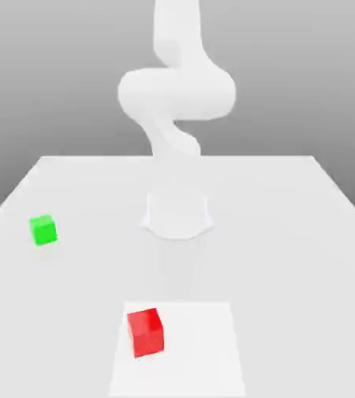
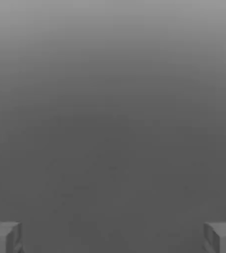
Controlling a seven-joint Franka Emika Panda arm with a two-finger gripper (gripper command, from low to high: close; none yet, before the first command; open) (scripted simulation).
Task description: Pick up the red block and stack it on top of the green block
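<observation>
1. One red block [image 1: 146, 332] sat on the white counter [image 1: 289, 233], close to the near edge in the exterior view and a little toward that view's left of the middle.
2. One green block [image 1: 43, 230] rested on the same counter, farther back and well toward the exterior view's left, well apart from the red one.
3. One white arm [image 1: 176, 93] rose from a round base [image 1: 177, 215] at the middle of the counter, bending above it.
4. The red block lay on a slightly brighter rectangular patch [image 1: 203, 350] of the counter.
5. Open counter lay between the two blocks; the base stood off to the side of the line between them.
6. The claw [image 2: 113, 237] was spread wide in the hand view, its two grey fingertips [image 2: 3, 237] at opposite edges with plain grey between them, pinching nothing.
</observation>
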